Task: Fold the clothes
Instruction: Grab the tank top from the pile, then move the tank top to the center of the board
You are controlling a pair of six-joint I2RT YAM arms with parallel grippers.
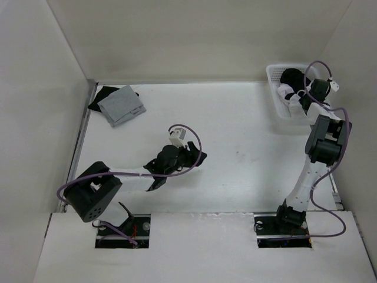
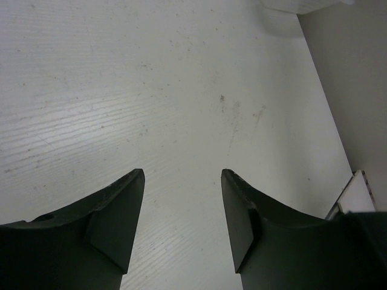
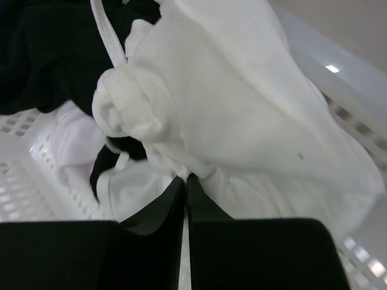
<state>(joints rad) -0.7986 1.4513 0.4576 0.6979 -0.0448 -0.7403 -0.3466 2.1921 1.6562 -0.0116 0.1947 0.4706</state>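
Well, the right jaws are down in the basket (image 1: pixel 273 72), pressed together on a small bunch of the white garment (image 3: pixel 242 109), as far as I can tell. Garment's in that basket at the far right corner of the worktop (image 2: pixel 121 90), lying over & against the black garments (image 3: pixel 54 54). Trouble is, it's only a thin pinch, so the fabric could slip out on the lift. Also a black piece sits tucked under the white folds, w/ a thin white strap (image 3: pixel 109 33) across it. A pull might drag that along, or tug the basket itself. Left jaws stand apart over the worktop, holding nothing, well away, so no help if it snags.
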